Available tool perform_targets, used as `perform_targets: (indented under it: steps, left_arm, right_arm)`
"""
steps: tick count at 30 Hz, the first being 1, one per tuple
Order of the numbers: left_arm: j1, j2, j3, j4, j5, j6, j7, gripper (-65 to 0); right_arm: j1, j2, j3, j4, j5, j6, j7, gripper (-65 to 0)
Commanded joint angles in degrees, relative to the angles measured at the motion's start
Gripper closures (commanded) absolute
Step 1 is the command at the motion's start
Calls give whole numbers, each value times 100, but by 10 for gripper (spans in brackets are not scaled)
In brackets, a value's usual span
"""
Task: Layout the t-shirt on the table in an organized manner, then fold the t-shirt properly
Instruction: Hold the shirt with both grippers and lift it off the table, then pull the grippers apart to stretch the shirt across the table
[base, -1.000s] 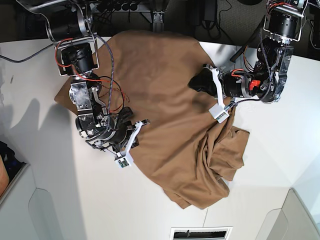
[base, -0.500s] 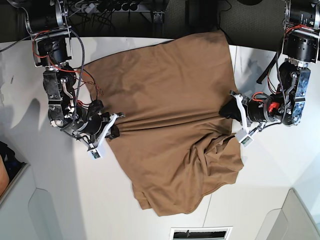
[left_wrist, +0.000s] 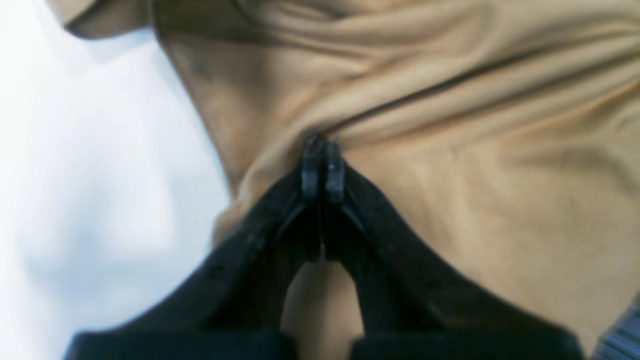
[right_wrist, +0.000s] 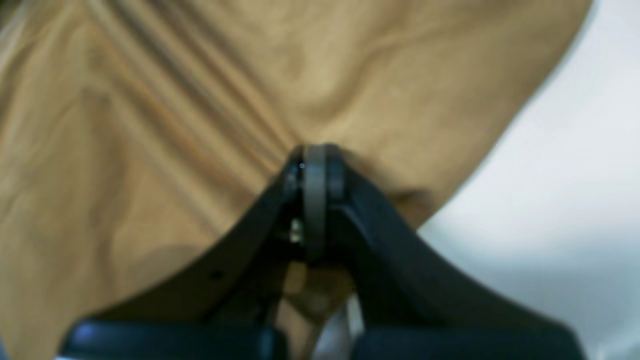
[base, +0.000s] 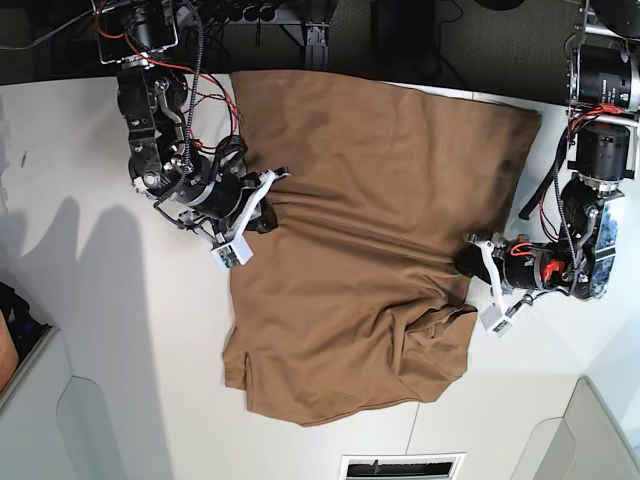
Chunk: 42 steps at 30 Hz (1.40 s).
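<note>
— White smooth table (base: 90, 330) fills the base view from the near edge up to a dark strip of cables at the back. What lies on it?

— A large tan-brown cloth t-shirt (base: 360, 250), spread over the middle of the table. Its near part is rumpled, with a folded-over flap at the near right; its far part lies flatter and reaches the table's back edge.

— And the left gripper (left_wrist: 322, 160)?

— It is at the shirt's right edge in the base view. In its wrist view the black fingertips (left_wrist: 311, 170) are pressed together with a pinch of brown fabric between them, and creases fan out from that spot.

— The right gripper (right_wrist: 315, 167)?

— Farther back, at the shirt's left edge. Its black jaws are closed too, clamped on the cloth's edge, with taut folds streaming away and bare white table just beside it.
</note>
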<state>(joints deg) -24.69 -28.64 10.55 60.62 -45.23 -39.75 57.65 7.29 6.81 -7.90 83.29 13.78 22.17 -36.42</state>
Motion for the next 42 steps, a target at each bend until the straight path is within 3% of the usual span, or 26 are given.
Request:
perform_targets:
  steps: [1,11,18,22,28,36,42]
  left_arm:
    - [-216,-201,-44,243,-446,-25,4,-21]
    - [380,-870,-44,1711,-2334,-25,1244,-21]
    - [1550,-848,-44,2218,-2450,-25,1327,-20]
    - [2020,-850,-44,2214,-2081,-25,1176,-20]
    - [2142,-855,-44,2052,-765,-25,649,-20]
    - [1615,-850,-44,824,260,-25,-433,-20]
    - [750,-850,-44,-149,424,-25,-516,-20]
  right_arm:
    - [184,-15,87,103,-35,-79,199,0]
    - [1462,-37,315,-608,-374,-293,573,0]
    - [2601,-236,302,-2450,-452,-125,859,0]
    - [2715,-302,295,-2959,-763,-24,903,0]
    - [2542,-125,295,-3067,-855,39,807,0]
    - [1991,94,297,-2662,-48,136,264,0]
    - [1075,81,295,-1392,378,164,-31,0]
